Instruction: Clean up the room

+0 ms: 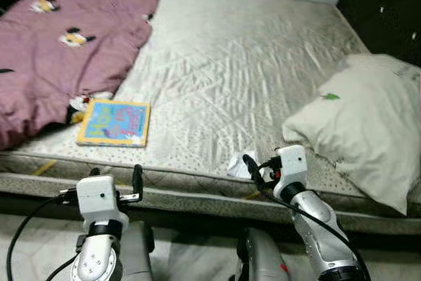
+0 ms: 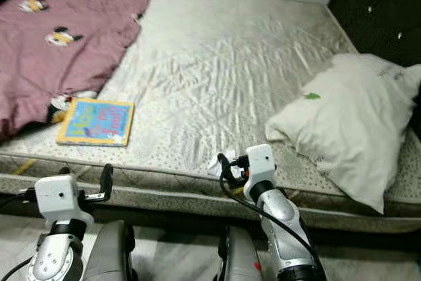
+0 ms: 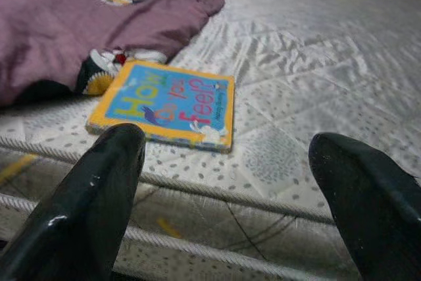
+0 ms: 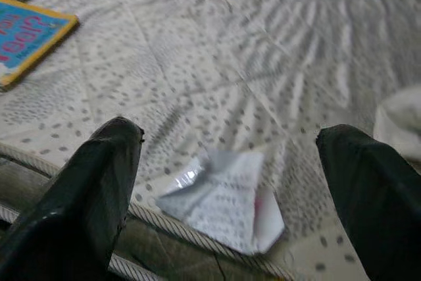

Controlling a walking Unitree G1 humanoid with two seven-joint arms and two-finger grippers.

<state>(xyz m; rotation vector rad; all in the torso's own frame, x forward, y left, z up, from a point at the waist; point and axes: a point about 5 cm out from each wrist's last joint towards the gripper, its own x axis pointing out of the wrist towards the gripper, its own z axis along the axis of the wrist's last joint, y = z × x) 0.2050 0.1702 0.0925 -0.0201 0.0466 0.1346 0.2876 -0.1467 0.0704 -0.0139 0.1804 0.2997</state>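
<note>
Right claw [image 4: 227, 182] spread wide, its two glossy black fingers [image 4: 85, 202] flanking one crumpled scrap of paper [image 4: 223, 205] with nothing pinched. Scrap is white, creased into rough folds, a shiny edge on one side and a faint pink tint on another; it lies on the mattress [image 1: 243, 64] right at the near corded edge, just ahead of the claw.

Left claw [image 3: 227, 189] also spread, holding nothing, at the near mattress edge and pointed toward one picture book [image 1: 114, 122]. Book is thin, square, flat on the mattress near that edge, well apart from the scrap; yellow border, blue cover, large coloured lettering. Its far corner sits just beside the blanket [image 1: 66, 37].

Mattress bare: pale grey quilted fabric, stitched diamond pattern with small dots, rope-like piping along the side. One mauve blanket, soft and rumpled, printed with small cartoon figures, heaped over the robot's left part of the bed. One off-white pillow [image 1: 368, 123], plump and wrinkled, a small green mark on it, lying at the bed's right side and overhanging the near edge. Dark tufted headboard [image 1: 388, 4] beyond the pillow.
</note>
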